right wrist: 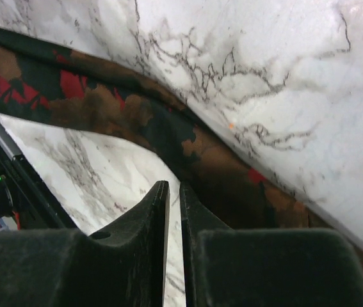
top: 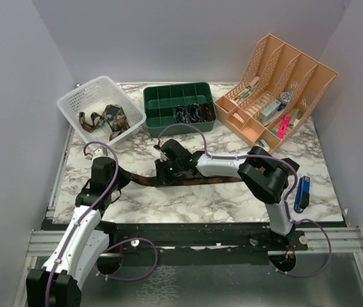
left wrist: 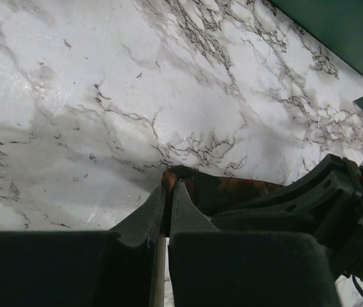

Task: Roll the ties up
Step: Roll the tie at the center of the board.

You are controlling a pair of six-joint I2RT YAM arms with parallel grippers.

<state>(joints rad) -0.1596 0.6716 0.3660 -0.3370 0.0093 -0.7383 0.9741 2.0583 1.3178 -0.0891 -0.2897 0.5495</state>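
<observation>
A dark brown tie with red-orange patches (top: 223, 179) stretches across the marble table (top: 187, 201) from left to right, its left end held up. My left gripper (top: 118, 181) is shut on its left end; in the left wrist view the fingertips (left wrist: 170, 185) pinch the tie's edge (left wrist: 232, 190). My right gripper (top: 162, 167) hovers low near the tie's left end. In the right wrist view its jaws (right wrist: 174, 187) are shut with only a sliver between them and hold nothing; the tie (right wrist: 104, 105) passes just beyond the tips.
A white basket (top: 72, 102) at the back left holds loose ties (top: 107, 118). A green divided tray (top: 152, 96) holds rolled ties (top: 194, 113). An orange file organiser (top: 296, 70) stands back right. A blue object (top: 301, 194) lies by the right arm.
</observation>
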